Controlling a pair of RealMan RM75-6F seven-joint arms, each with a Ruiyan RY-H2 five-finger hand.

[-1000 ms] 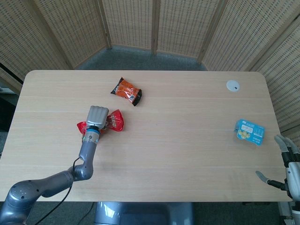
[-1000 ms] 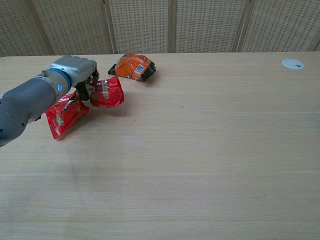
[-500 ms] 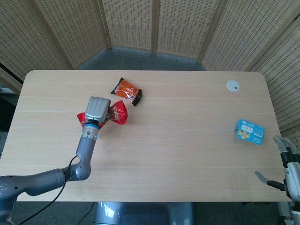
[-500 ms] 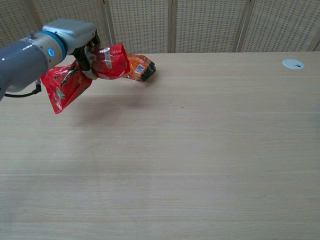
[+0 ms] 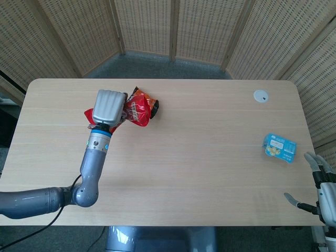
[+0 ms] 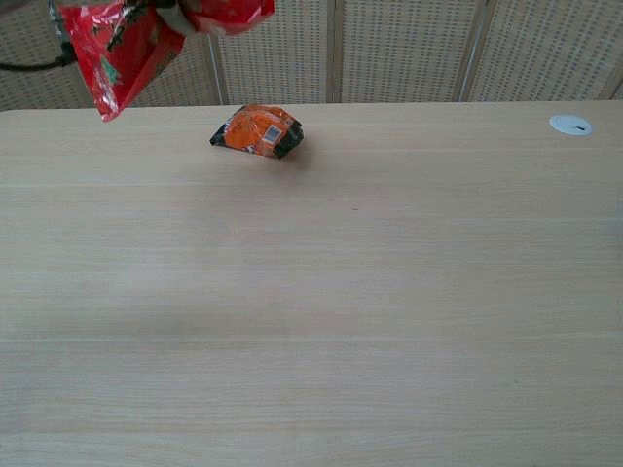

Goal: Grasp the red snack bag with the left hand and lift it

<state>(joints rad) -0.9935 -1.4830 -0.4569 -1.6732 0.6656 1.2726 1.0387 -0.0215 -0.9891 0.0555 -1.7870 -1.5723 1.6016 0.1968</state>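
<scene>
Right hand (image 5: 321,197) sits at the near right corner, off the worktop (image 5: 210,173) edge, fingers spread, holding nothing, well apart from everything on the task side. Blue snack pack (image 5: 279,147) lies just beyond it near the right edge; not relevant. Left arm comes in from the near left corner and runs away from the robot, up to the left hand (image 5: 109,107), which is closed around the red snack bag (image 6: 122,44). The relation that matters: the bag is inside the grip, not beside it, pinched at about mid-length so it folds over the hand. One lobe sticks out to the right of the hand in the head view, the other hangs down on the left in the chest view. So the long axis runs roughly left-right across the hand, with both ends drooping. Chest view shows the bag high at the top of frame with clear air between it and the worktop, so I'd call the lift effectively done. The hand itself is cropped out of that view; only a bit of finger is visible at the crease. Grip looks central, but the crinkly film could slip if the fingers relax. Farther back, the orange snack bag (image 6: 258,131) lies flat on the worktop; in the head view the red bag's right lobe overlaps it, but the chest view shows that's only line of sight and the two are apart. White round disc (image 5: 261,95) sits at the far right, untouched.
</scene>
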